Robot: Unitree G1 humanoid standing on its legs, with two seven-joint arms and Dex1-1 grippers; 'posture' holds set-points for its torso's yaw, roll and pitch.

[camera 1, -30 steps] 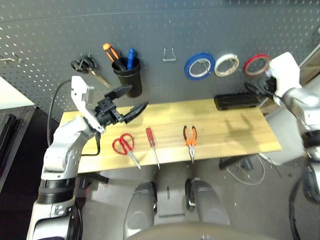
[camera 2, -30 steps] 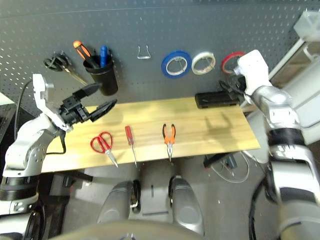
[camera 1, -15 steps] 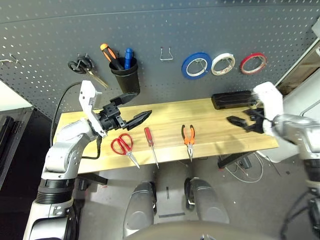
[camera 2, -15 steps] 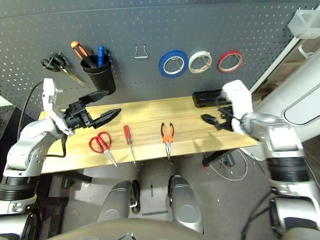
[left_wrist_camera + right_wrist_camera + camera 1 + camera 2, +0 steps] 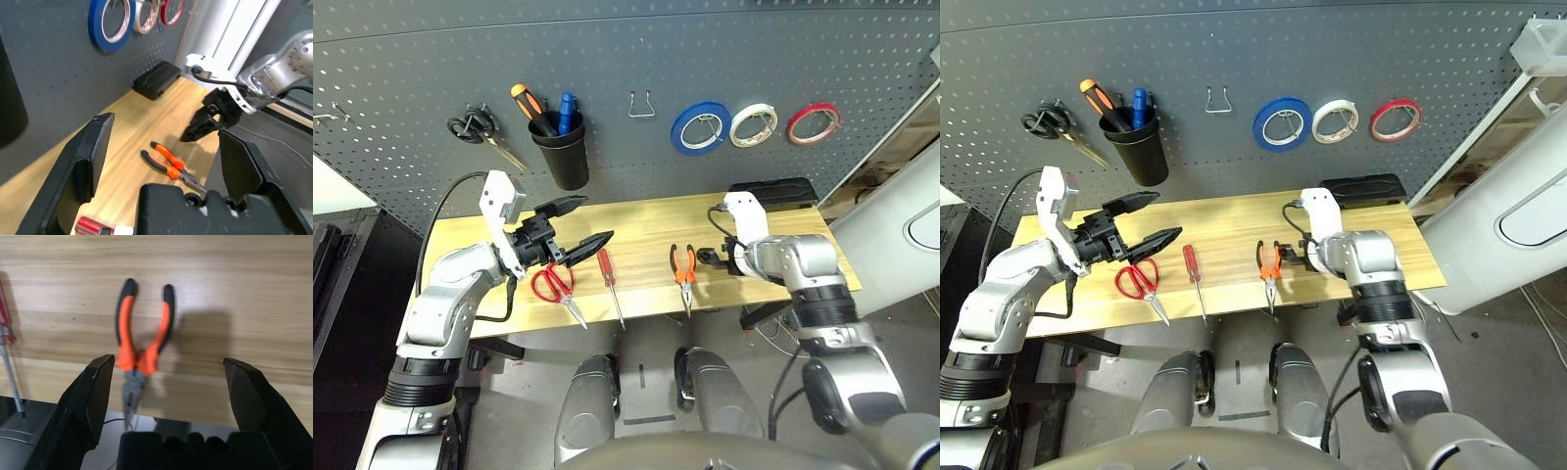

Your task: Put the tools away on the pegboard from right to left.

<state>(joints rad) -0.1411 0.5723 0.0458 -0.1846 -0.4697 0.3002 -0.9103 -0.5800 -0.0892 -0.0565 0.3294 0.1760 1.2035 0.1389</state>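
Pegboard, dark grey and dotted with holes, fills the far wall behind a pale wooden table; a white cabinet-like panel stands at the right, and grey floor shows below the table's near edge. On the board hang, from left to right, black-handled scissors, a black cup holding an orange-handled tool and a blue one, a bare wire hook, a blue tape roll, a white tape roll and the thin red tape ring. A black box lies at the table's far right, against the board. Along the near edge lie the red-handled scissors, the red-handled screwdriver and the orange-and-black-handled pliers, each apart from the next, tips pointing over the edge. The left gripper hovers above the table just beyond the scissors, fingers spread wide and empty, pointing right. The right gripper sits just right of the pliers, tilted down toward the table, also spread wide and grasping nothing. The right wrist view looks straight down on the pliers between its two parted fingers, with the screwdriver shaft at one side. The left wrist view catches the right gripper from across the table, poised just above the wood beside the pliers.
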